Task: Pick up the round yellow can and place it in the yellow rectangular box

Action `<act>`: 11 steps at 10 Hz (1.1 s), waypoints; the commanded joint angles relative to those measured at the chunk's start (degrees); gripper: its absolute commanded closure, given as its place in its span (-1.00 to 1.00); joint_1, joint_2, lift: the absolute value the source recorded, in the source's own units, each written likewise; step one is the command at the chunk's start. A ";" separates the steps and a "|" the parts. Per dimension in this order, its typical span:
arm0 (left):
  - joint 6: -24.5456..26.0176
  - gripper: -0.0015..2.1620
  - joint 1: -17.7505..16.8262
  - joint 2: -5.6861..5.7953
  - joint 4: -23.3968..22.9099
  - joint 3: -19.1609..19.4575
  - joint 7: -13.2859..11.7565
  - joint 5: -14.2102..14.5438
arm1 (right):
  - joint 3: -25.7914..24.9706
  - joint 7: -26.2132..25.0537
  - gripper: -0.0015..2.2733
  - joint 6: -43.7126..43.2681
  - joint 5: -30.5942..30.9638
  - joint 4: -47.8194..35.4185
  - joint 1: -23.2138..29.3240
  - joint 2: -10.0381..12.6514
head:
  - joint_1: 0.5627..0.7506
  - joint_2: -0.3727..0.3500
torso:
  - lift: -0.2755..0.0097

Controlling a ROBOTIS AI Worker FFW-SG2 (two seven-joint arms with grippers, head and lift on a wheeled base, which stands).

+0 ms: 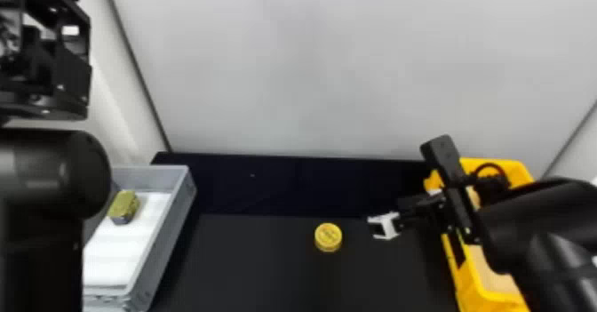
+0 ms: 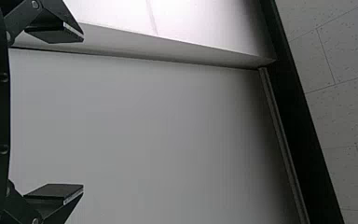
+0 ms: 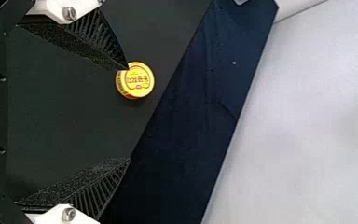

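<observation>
One round yellow can (image 1: pixel 328 237) — squat, flat-topped — on black tabletop (image 1: pixel 248 266).

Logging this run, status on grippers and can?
Right gripper open, empty. Left gripper open, parked off to the left. Round yellow can on black table, nothing on top.

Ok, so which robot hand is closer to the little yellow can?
The right. The right end effector hovers near the can, on its right side; the left end effector is held up high, far off to the left.
</observation>
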 commanded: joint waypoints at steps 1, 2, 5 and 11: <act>-0.02 -0.87 -0.23 -0.11 0.17 -0.22 0.00 0.00 | -0.10 0.90 -0.92 -3.90 1.90 6.23 -0.24 1.43 | 0.07 0.18 | 0.90; -0.02 -0.87 -0.23 -0.19 0.26 -0.22 0.00 0.09 | -0.19 1.16 -0.92 -6.36 1.90 9.92 -0.86 2.22 | 0.07 0.18 | 0.90; -0.28 -0.87 -0.50 -0.37 0.78 -0.75 0.00 0.00 | 1.48 1.78 -0.92 -15.68 -0.56 24.42 -4.64 4.86 | 0.07 0.18 | 0.90; -1.16 -0.87 -1.20 -1.16 2.10 -1.98 0.00 0.00 | 4.21 -3.59 -0.94 -31.86 -1.62 40.06 -11.40 6.97 | 0.07 0.18 | 0.90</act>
